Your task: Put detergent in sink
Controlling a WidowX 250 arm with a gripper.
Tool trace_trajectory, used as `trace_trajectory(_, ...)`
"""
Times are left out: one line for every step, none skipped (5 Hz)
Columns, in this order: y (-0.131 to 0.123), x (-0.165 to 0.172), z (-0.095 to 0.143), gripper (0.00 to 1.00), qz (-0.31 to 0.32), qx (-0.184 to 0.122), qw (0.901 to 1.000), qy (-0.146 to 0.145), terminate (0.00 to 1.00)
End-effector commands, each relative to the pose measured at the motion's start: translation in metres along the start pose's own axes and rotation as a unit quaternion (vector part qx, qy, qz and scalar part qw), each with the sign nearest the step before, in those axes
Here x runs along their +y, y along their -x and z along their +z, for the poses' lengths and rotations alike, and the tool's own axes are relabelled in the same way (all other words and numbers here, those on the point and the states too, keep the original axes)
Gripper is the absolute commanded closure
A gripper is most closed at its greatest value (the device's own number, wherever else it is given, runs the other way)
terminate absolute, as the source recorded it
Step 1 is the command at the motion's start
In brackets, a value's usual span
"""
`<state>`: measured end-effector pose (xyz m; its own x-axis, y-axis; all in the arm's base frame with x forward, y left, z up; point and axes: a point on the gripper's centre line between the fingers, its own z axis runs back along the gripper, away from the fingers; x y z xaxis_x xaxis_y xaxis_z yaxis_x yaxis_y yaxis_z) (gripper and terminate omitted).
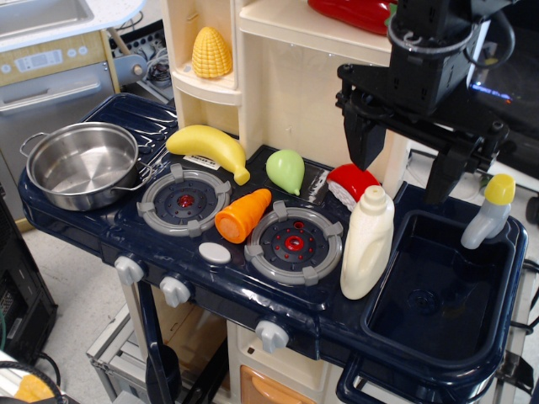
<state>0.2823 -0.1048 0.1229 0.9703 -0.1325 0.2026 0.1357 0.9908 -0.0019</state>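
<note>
The detergent (367, 244), a tall cream-white bottle with a rounded cap, stands upright on the navy counter between the right burner and the sink. The sink (497, 324) is a deep dark navy basin at the right, with nothing in it. My black gripper (402, 181) hangs open above and slightly right of the bottle, its left finger (364, 147) over the red-and-white toy and its right finger (442, 177) over the sink's back edge. It holds nothing.
A grey spout with yellow cap (488, 212) stands at the sink's back right. An orange carrot (242, 215), green pear (285, 171), banana (209, 147), red-and-white toy (350, 183) and steel pot (82, 164) lie on the stove top. Cream shelves (328, 34) rise behind.
</note>
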Motion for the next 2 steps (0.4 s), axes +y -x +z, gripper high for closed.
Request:
trace_trajectory(-0.002,-0.004,-0.010,0.00,0.027,-0.030,0.9992,0.005,0.00)
trace_trajectory(0.002,-0.004,-0.022,0.00,0.037,-0.036,0.9986,0.002,0.00)
